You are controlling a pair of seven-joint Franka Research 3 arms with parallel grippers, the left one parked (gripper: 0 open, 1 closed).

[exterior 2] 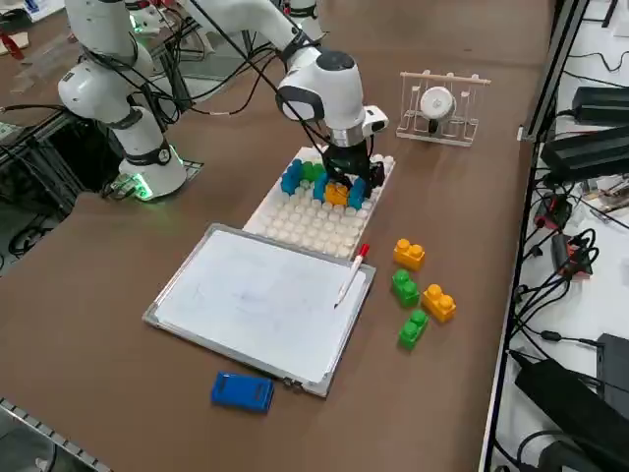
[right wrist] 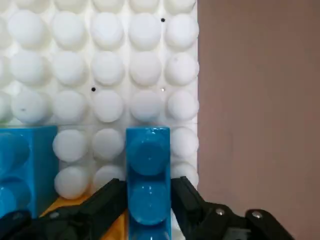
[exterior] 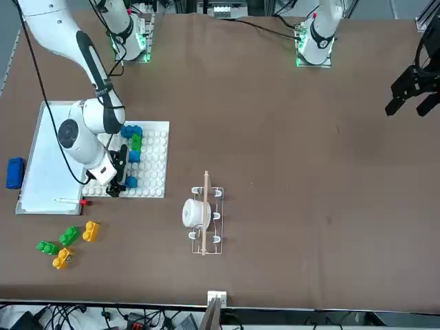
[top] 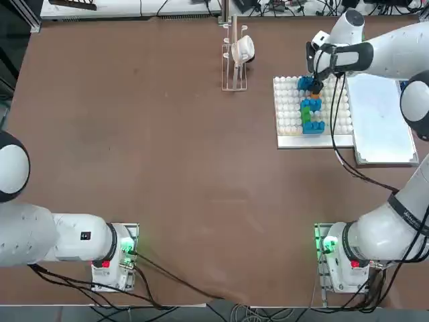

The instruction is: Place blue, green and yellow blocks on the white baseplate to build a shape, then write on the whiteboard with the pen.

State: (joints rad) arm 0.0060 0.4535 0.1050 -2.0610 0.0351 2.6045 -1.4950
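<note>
Blocks joined in blue, green and orange-yellow form the shape (top: 311, 107) on the white baseplate (top: 288, 114), across the plate's middle. The right gripper (right wrist: 148, 200) is down over the far end of that figure, its jaws either side of a blue block (right wrist: 148, 175); in the wrist view the black fingers (right wrist: 107, 202) sit right against the block's flanks, and whether they clamp it or stand just apart cannot be told. An orange-yellow block (right wrist: 112, 222) lies beneath the fingers, and a second blue block (right wrist: 22, 170) stands beside it. The pen (exterior 2: 352, 273) lies on the whiteboard's far edge. A blue eraser (exterior 2: 242, 391) sits on the tabletop (top: 167, 168) beside the whiteboard. Spare green and orange-yellow blocks (exterior 2: 418, 290) lie loose past the whiteboard. A small rack (top: 234, 60) stands well apart.
</note>
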